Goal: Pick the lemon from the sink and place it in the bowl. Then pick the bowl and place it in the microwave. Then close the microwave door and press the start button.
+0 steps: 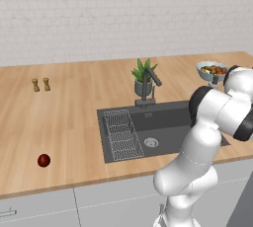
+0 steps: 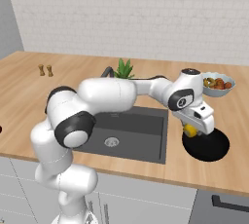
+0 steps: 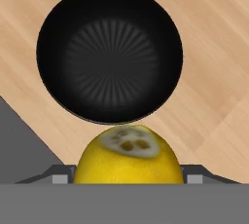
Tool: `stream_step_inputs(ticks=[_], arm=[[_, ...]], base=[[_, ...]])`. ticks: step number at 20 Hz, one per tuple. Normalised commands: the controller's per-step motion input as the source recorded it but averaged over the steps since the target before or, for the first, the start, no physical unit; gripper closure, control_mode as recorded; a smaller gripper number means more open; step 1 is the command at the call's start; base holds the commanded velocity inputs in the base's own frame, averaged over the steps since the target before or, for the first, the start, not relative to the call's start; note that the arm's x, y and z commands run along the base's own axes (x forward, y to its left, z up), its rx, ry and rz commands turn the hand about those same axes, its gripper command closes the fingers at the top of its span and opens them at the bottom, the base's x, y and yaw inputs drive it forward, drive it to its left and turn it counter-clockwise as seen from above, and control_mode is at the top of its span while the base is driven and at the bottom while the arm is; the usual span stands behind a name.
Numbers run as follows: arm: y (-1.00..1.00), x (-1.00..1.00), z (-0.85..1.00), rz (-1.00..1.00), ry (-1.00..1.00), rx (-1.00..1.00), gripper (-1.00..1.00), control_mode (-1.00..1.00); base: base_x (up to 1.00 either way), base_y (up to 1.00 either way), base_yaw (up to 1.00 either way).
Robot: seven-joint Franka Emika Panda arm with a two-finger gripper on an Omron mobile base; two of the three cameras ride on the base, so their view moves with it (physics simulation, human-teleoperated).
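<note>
Pale wood-grain tabletop (image 1: 69, 102) under white brick wall, dark recessed sink (image 2: 141, 130), jaws grasping round yellow lemon (image 3: 127, 162) just above shallow matte black bowl (image 3: 110, 52), ribbed inside

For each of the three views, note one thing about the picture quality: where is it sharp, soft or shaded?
Left base view: even flat light, soft low-detail edges, faint shading inside the sink. Right base view: the bowl reads as a flat black disc without highlights. Hand view: the lemon looms large and crisp at the bottom, and the bowl's floor shows grey radial streaks.
</note>
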Motion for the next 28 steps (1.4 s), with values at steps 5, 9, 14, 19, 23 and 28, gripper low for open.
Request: stream_step_inputs(ticks=[5, 9, 14, 19, 23, 28], arm=[[-0.16, 0.28, -0.05, 0.01, 0.00, 0.08, 1.00, -1.00], [-0.28, 0.40, -0.14, 0.06, -0.01, 0.11, 1.00, -1.00], [-0.42, 0.31, -0.19, 0.07, 0.00, 0.14, 1.00, -1.00], [-0.32, 0.20, -0.28, 0.03, -0.02, 0.10, 1.00, -1.00], [-0.15, 0.32, -0.32, 0.02, 0.00, 0.07, 1.00, -1.00], [0.00, 0.39, -0.40, 0.00, 0.00, 0.00, 1.00, -1.00]], base=[[0.00, 0.00, 0.00], [0.00, 0.00, 0.00], [0.00, 0.00, 0.00], [0.00, 0.00, 0.00], [0.00, 0.00, 0.00], [0.00, 0.00, 0.00]])
